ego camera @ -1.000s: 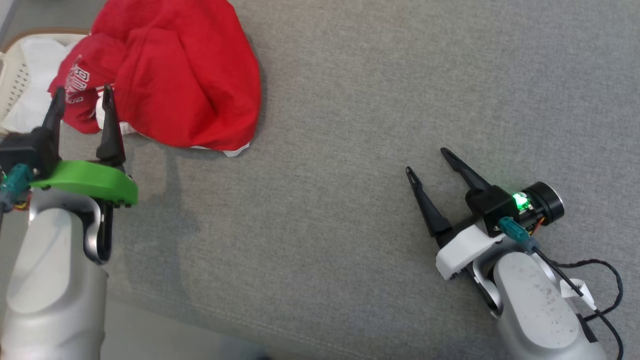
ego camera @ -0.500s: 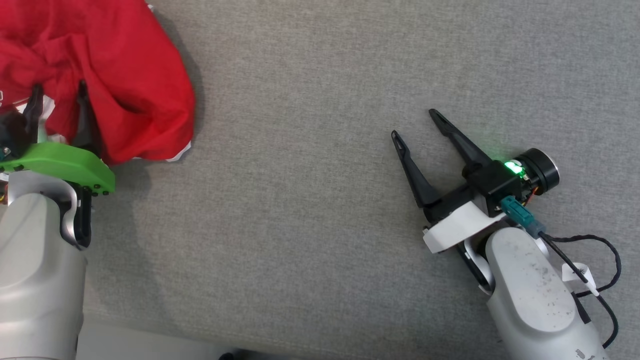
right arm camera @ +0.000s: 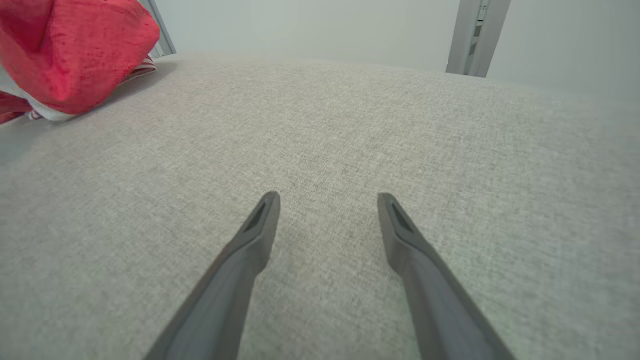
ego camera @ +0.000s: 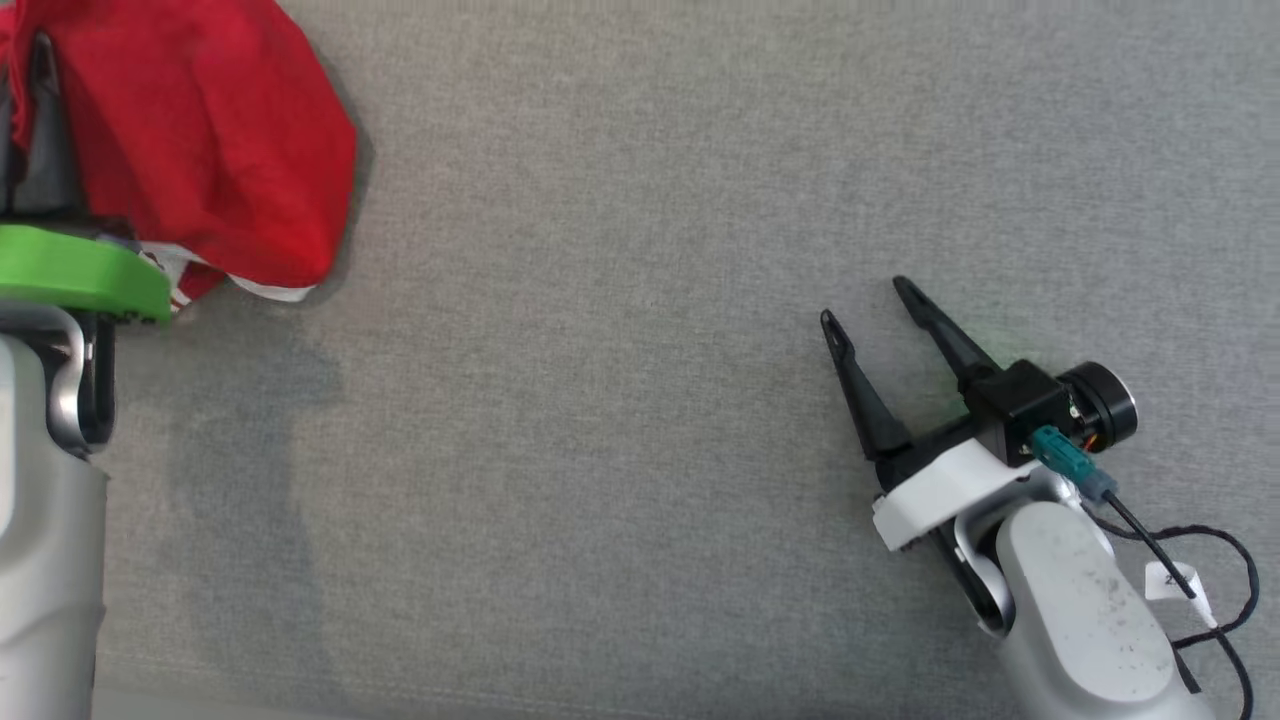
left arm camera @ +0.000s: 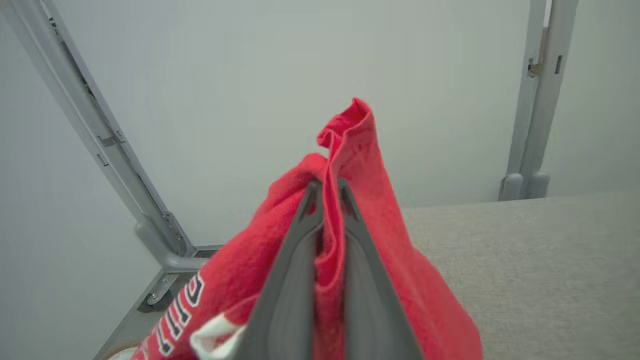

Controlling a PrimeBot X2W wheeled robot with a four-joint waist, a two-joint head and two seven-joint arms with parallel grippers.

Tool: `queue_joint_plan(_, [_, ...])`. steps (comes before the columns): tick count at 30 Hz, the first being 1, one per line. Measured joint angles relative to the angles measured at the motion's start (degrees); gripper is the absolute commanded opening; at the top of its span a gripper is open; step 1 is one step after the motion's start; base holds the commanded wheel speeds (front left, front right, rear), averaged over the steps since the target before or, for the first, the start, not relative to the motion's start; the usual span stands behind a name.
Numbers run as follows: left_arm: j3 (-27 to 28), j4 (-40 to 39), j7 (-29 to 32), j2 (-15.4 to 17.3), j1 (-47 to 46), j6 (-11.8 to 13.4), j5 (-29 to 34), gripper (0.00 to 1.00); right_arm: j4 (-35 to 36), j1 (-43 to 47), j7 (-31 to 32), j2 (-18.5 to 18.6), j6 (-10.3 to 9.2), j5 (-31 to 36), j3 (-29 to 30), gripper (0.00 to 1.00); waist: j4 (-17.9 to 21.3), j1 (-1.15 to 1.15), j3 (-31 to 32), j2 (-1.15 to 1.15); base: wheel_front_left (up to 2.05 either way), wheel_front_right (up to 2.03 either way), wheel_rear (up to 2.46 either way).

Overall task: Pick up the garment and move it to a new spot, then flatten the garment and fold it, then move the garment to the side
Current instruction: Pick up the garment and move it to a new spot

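Left gripper (left arm camera: 327, 192) - fingers pinched narrow on a fold of the crumpled red cotton garment with white and dark lettering (ego camera: 200, 130). In the left wrist view the cloth is squeezed between the two dark fingers, a peak of it stands above the tips, and the rest drapes down both sides of them. The printed lettering shows low on the left of that view.

The garment sits at the far left corner of the grey woven fabric surface (ego camera: 620, 300), bunched, not flat. In the right wrist view its white-trimmed lower edge looks to rest on the surface. It casts a shadow on the grey cloth just beside it.

The left arm's bright green plastic wrist bracket (ego camera: 70, 270) is over the left edge of the surface, touching or overlapping the garment's lower edge in the head view.

Right gripper (ego camera: 866, 302) - fingers spread wide, nothing between them. It is low over the near right part of the surface, well apart from the garment, tips pointing toward the far side. Whether the tips touch the surface cannot be told.

A thin black cable with a white tag (ego camera: 1220, 560) loops off the right wrist, over the near right edge of the surface. Grey metal frame posts (left arm camera: 540, 100) stand beyond the far edge, against a pale wall.
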State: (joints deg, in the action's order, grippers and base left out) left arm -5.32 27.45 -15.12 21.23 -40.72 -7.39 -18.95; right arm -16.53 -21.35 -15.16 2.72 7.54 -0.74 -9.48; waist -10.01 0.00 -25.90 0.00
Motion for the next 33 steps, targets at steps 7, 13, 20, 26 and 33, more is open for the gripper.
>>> queue_joint_plan(7, [-5.2, -10.85, 0.0, -0.9, -0.24, 0.01, 1.59, 0.0, 0.23, 3.31, 0.01, 0.08, 0.0, -3.91, -1.05, 1.0, 4.05, 0.0, 5.49, 0.0, 0.0, 0.0, 0.0])
queue_joint_plan(13, [-14.69, -14.19, 0.0, -3.57, -0.54, 0.0, 0.66, 0.0, 1.2, 4.95, 0.01, 0.13, 0.0, -5.42, -0.92, 1.0, 10.02, 0.0, 7.79, 0.0, 0.0, 0.0, 0.0])
queue_joint_plan(20, [-21.7, -12.66, 0.0, -7.83, -0.69, 0.0, -1.67, 0.0, 2.41, 6.39, 0.01, 0.12, 0.0, -6.83, -2.13, 1.0, 17.88, 0.0, 8.77, 0.0, 0.0, 0.0, 0.0])
queue_joint_plan(26, [-25.15, -8.89, 0.0, -10.61, 3.23, 0.0, -2.18, 0.41, 3.0, 6.87, 0.01, 0.14, 0.0, -7.62, -2.92, 1.0, 23.94, 0.0, 8.69, 0.0, 0.0, 0.0, 0.0])
queue_joint_plan(33, [-21.37, -6.15, 0.0, -12.54, 8.9, 0.0, -0.71, 1.0, 3.66, 7.28, 0.01, 0.14, 0.0, -7.58, -2.1, 1.0, 27.05, 0.0, 8.05, 0.0, 0.0, 0.0, 0.0])
